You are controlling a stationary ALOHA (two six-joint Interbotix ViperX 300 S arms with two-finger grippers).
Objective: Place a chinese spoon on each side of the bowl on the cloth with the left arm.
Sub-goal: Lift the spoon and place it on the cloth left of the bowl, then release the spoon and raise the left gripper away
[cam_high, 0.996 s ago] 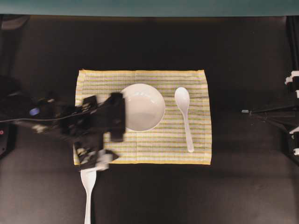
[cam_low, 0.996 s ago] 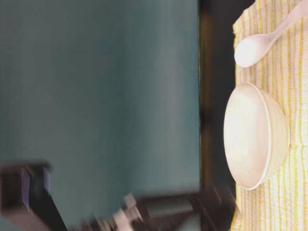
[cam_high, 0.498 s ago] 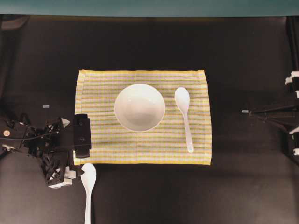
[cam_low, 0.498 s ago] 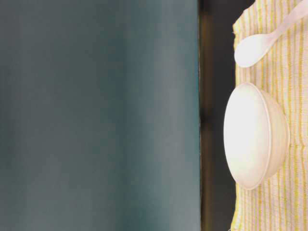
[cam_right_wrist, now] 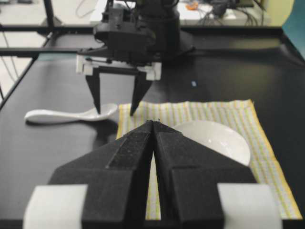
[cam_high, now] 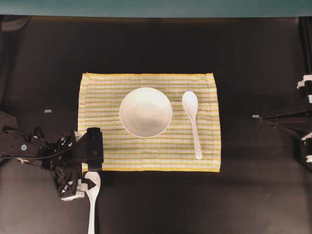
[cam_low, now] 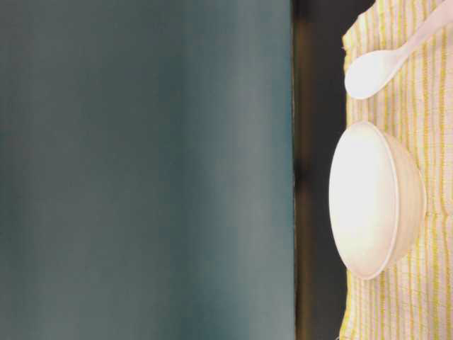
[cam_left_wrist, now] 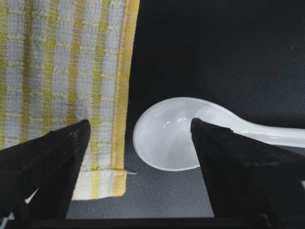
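white bowl [cam_high: 146, 111] sat mid-cloth [cam_high: 107, 146], one spoon [cam_high: 193, 122] lying at its right; left gripper [cam_high: 84, 171], jaws wide, straddled the second spoon's [cam_high: 92, 195] scoop off the cloth's near-left corner; right gripper [cam_right_wrist: 153, 131] rested closed
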